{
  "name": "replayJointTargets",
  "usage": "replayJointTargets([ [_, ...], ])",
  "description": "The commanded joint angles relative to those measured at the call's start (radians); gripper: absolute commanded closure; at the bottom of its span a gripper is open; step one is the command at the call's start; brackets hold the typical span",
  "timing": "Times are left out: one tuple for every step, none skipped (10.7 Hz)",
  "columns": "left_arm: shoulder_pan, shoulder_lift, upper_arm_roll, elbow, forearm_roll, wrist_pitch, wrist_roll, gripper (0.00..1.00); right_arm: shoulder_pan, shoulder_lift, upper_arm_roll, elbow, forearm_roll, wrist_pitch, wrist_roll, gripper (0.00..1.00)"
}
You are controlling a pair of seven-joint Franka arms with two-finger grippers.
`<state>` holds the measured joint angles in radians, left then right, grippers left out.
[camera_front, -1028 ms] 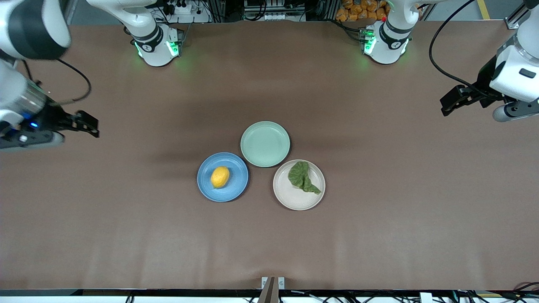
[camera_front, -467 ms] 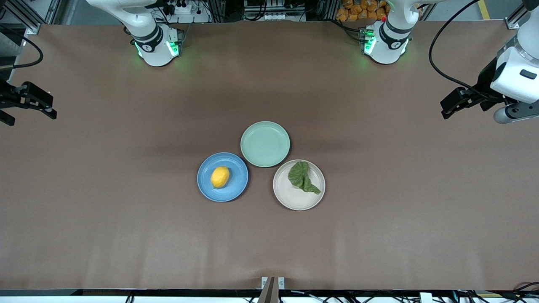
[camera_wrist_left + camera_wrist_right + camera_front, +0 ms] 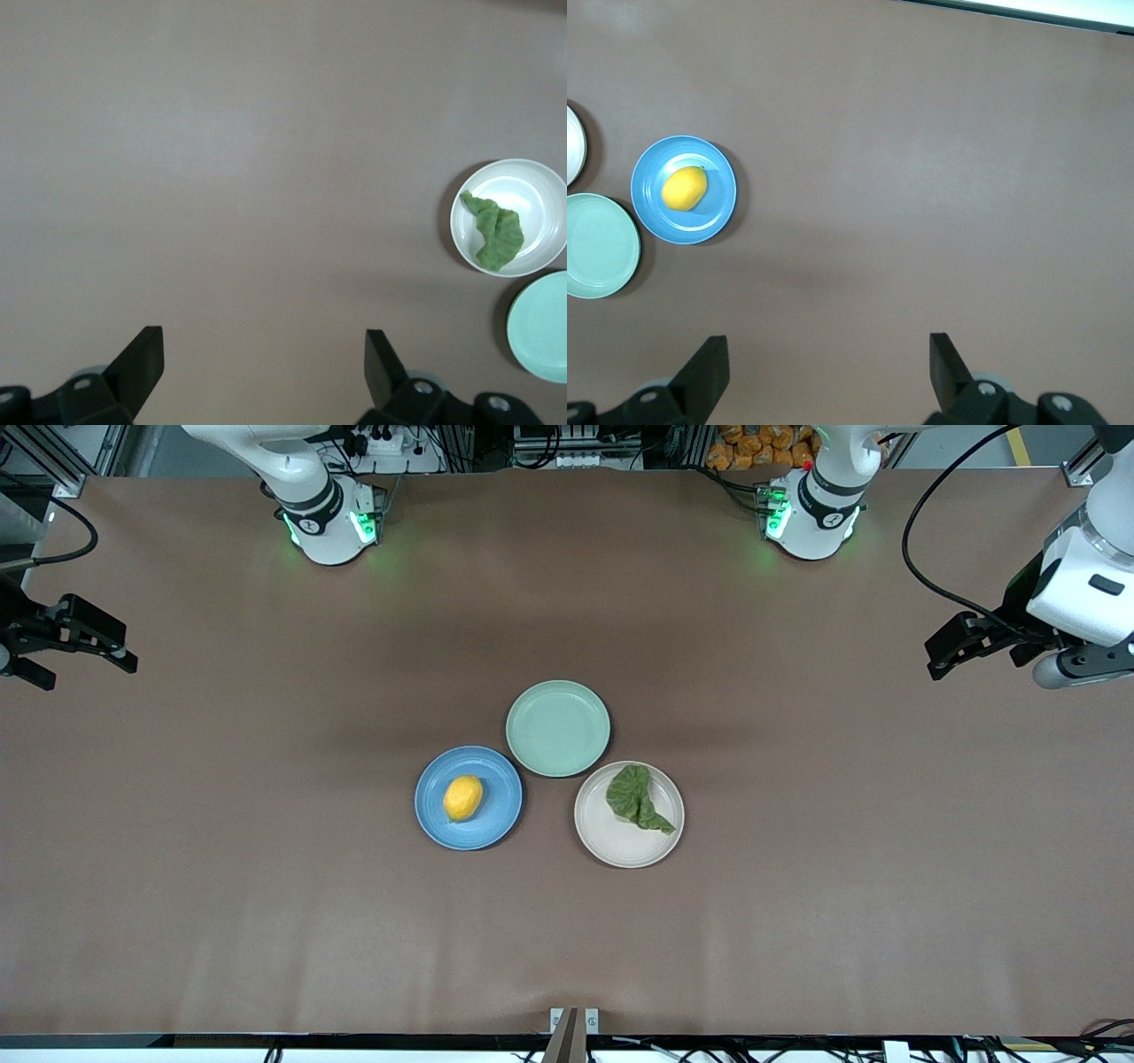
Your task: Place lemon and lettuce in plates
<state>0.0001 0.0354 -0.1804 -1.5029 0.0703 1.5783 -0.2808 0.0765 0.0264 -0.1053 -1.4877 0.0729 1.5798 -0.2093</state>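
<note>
Yellow oval lemon (image 3: pixel 462 797) lies in the round blue plate (image 3: pixel 496 817); crinkled dark green lettuce leaf (image 3: pixel 635 797) lies in the beige plate (image 3: pixel 611 841), both near the table's middle. Pale green plate (image 3: pixel 558 728) touches both and is bare. Judged: placing done, nothing left to grasp. Left gripper (image 3: pixel 950 646) hangs over its table end, spread wide, empty. Right gripper (image 3: pixel 75 646) likewise, wide and empty.
</note>
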Motion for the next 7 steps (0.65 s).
replayJointTargets([
  [0.011,-0.006,-0.004,-0.016,-0.004,0.012,0.077,0.00,0.000,0.013,-0.008,0.026,-0.001,-0.011,-0.018,0.00],
  [0.009,-0.009,-0.004,-0.026,-0.004,0.012,0.086,0.00,-0.009,0.014,-0.008,0.026,0.001,-0.009,-0.018,0.00],
  [0.009,-0.011,-0.004,-0.031,-0.004,0.012,0.095,0.00,-0.010,0.014,-0.008,0.026,-0.001,-0.011,-0.018,0.00],
  [0.009,-0.011,-0.004,-0.030,-0.006,0.012,0.119,0.00,-0.015,0.014,-0.008,0.026,-0.001,-0.009,-0.015,0.00],
  [0.009,-0.009,-0.004,-0.026,-0.006,0.012,0.133,0.00,-0.017,0.015,-0.008,0.026,-0.001,-0.008,-0.007,0.00],
  [0.009,-0.005,-0.004,-0.025,-0.010,0.012,0.127,0.00,-0.020,0.017,-0.010,0.026,-0.002,-0.008,0.004,0.00],
  [0.009,-0.005,-0.004,-0.023,-0.010,0.012,0.123,0.00,-0.024,0.018,-0.010,0.026,-0.004,-0.009,0.040,0.00],
])
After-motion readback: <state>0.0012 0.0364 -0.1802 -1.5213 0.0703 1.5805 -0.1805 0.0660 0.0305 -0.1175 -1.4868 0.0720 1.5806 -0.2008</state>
